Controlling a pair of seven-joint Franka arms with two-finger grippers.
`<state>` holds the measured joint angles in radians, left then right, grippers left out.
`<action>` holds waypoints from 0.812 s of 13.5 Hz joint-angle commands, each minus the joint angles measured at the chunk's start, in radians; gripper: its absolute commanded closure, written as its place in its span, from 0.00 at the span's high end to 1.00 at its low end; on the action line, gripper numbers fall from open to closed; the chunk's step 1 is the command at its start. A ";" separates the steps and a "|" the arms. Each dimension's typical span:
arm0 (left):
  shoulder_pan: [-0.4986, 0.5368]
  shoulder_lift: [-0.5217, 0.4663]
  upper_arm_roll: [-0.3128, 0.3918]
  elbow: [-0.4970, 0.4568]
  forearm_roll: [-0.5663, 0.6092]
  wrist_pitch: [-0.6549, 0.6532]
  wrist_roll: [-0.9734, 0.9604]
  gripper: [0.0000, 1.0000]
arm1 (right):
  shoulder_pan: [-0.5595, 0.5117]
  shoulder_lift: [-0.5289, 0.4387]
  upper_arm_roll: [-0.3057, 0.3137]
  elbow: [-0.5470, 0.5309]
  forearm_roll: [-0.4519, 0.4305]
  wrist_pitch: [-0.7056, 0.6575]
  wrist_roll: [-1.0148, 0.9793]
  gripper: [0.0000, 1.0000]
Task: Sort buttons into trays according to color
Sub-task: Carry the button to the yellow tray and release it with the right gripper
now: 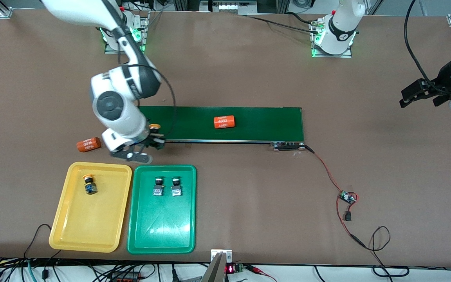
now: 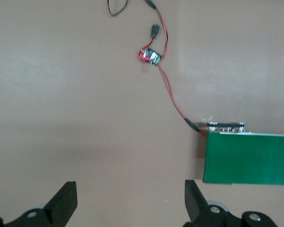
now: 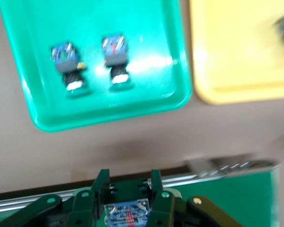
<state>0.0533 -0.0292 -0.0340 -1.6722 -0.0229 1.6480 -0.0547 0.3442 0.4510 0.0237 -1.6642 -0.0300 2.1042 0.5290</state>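
The right hand point(image 1: 156, 141), left of centre in the front view over the belt's point(image 1: 249, 121) end, is clenched on the yellow-capped button point(image 1: 154, 127). A shallow grip could let it slip short of the yellow tray point(image 1: 63, 211). The left hand point(image 2: 130, 203) waits released.

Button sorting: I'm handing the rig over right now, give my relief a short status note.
Right gripper: shut on the last yellow button, at the conveyor belt's right-arm end.
Left gripper: open, waiting over bare table at the left arm's end.
Done: two green buttons in the green tray, one yellow button in the yellow tray.
Left: carry the held button to the yellow tray and release it.
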 commanded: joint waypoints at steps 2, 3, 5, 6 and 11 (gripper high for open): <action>0.007 0.021 0.003 0.046 -0.011 -0.042 0.006 1.00 | -0.082 0.084 0.007 0.130 0.002 -0.053 -0.177 0.21; 0.007 0.023 0.003 0.045 -0.011 -0.040 0.006 1.00 | -0.103 0.098 0.005 0.144 0.001 -0.053 -0.216 0.21; -0.010 0.037 0.025 0.048 -0.011 -0.046 0.006 1.00 | -0.140 0.142 -0.007 0.182 -0.001 -0.044 -0.305 0.20; -0.016 0.064 0.029 0.061 -0.012 -0.060 0.006 1.00 | -0.148 0.167 -0.025 0.204 -0.001 -0.039 -0.334 0.20; -0.044 0.120 0.055 0.149 -0.011 -0.070 0.007 1.00 | -0.165 0.268 -0.053 0.267 -0.002 0.022 -0.399 0.20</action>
<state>0.0460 0.0653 0.0006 -1.5775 -0.0229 1.6059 -0.0537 0.1793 0.6781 -0.0282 -1.4404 -0.0298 2.0950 0.1493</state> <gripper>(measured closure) 0.000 0.604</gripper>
